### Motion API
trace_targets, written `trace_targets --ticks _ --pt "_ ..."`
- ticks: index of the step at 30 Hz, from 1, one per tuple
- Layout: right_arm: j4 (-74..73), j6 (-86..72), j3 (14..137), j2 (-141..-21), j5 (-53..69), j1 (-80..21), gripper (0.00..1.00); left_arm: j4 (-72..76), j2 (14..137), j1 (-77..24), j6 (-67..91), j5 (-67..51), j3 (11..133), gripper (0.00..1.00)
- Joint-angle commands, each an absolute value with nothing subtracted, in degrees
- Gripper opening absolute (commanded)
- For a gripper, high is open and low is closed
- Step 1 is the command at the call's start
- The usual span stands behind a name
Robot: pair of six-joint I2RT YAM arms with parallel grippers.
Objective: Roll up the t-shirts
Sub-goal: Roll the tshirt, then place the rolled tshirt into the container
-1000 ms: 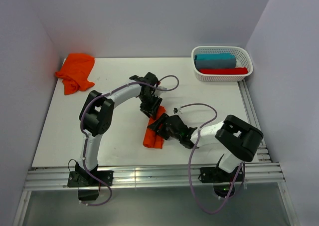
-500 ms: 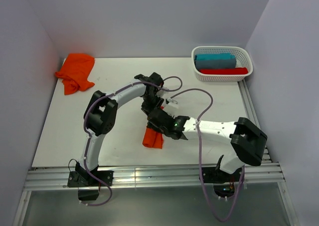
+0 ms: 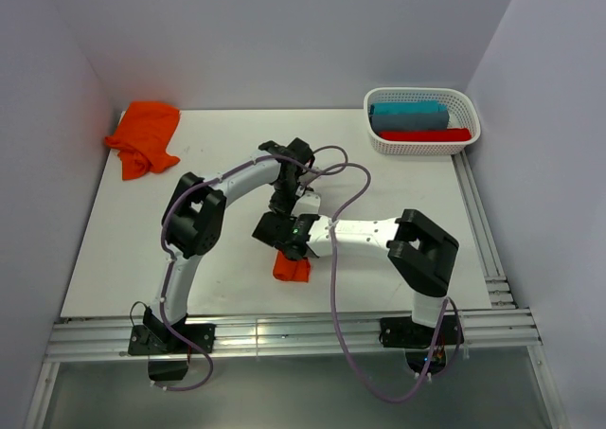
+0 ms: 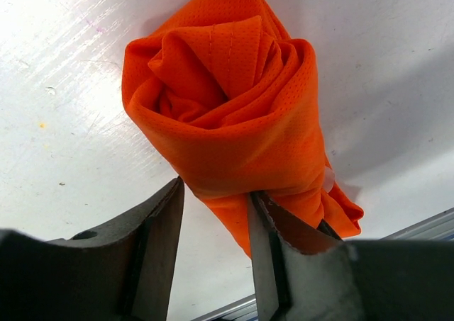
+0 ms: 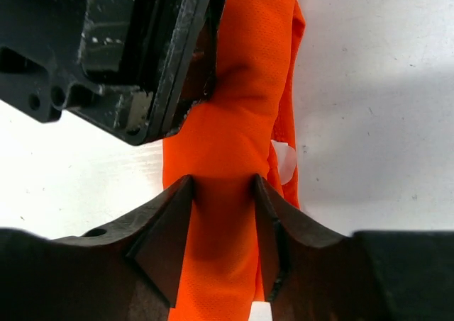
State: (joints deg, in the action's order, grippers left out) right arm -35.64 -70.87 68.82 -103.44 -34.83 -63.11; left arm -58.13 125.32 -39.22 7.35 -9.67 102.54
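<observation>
A rolled orange t-shirt [image 3: 292, 267] lies mid-table. The left wrist view shows it end-on [image 4: 227, 101], the right wrist view along its length [image 5: 237, 122]. My right gripper [image 3: 276, 232] [image 5: 223, 186] is closing across the roll's middle, and fabric fills the gap between its fingers. My left gripper [image 3: 284, 202] [image 4: 215, 193] stands at the roll's far end with its jaws partly apart. A fold lies against one finger, and bare table shows beside the other. The left gripper also shows in the right wrist view [image 5: 142, 52]. A second orange t-shirt [image 3: 144, 135] lies crumpled at the back left.
A white basket [image 3: 379, 145] at the back right holds a teal cloth [image 3: 409, 116] and a red cloth [image 3: 426, 134]. Metal rails [image 3: 284, 339] run along the table's near edge. Grey walls enclose the table.
My right arm has swung left, and its gripper has come over the roll and is closing on it. The left gripper has stayed at the roll's far end.
</observation>
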Motion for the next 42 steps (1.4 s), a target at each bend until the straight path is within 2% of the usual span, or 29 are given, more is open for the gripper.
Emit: trace_targets --ticks 1,5,6,9,12,23,29,35,38,42 --pt "-40.9 -72.3 69.6 -104.2 -37.4 -63.6 0.45 -56.2 128.6 -40.0 6.9 -5.5 102.3 0.46" --pt "-37.4 -72.9 65.4 -102.7 -36.0 -63.5 0.41 -56.2 128.2 -40.0 6.2 -6.2 102.9 0.55" --pt "-36.6 -73.0 64.7 -102.3 -35.6 -63.5 0.4 -56.2 128.1 -39.9 6.1 -6.4 103.1 0.62" --pt "-33.5 -73.8 62.0 -101.2 -34.5 -63.2 0.37 -56.3 126.6 -39.8 5.1 -8.1 104.1 0.72" --pt "-31.7 -74.3 59.2 -100.0 -33.9 -62.8 0.37 -57.4 125.9 -39.6 3.8 -11.3 106.2 0.77" --pt "-12.5 -71.5 44.7 -93.4 -28.5 -60.4 0.36 -57.0 120.7 -34.5 0.6 -25.0 103.1 0.78" --pt "-4.9 -71.5 38.9 -90.7 -25.8 -59.2 0.36 -53.3 121.4 -34.2 0.6 -24.0 97.6 0.77" --pt "-2.7 -71.4 36.9 -89.3 -24.8 -58.5 0.38 -50.3 123.7 -34.0 3.1 -20.0 96.1 0.68" --pt "-3.6 -71.3 37.5 -89.1 -24.8 -58.0 0.45 -49.4 124.4 -34.2 4.9 -17.5 95.8 0.6" --pt "-8.0 -71.6 40.0 -88.5 -25.9 -57.6 0.61 -49.5 124.7 -34.7 5.4 -14.0 95.5 0.58"
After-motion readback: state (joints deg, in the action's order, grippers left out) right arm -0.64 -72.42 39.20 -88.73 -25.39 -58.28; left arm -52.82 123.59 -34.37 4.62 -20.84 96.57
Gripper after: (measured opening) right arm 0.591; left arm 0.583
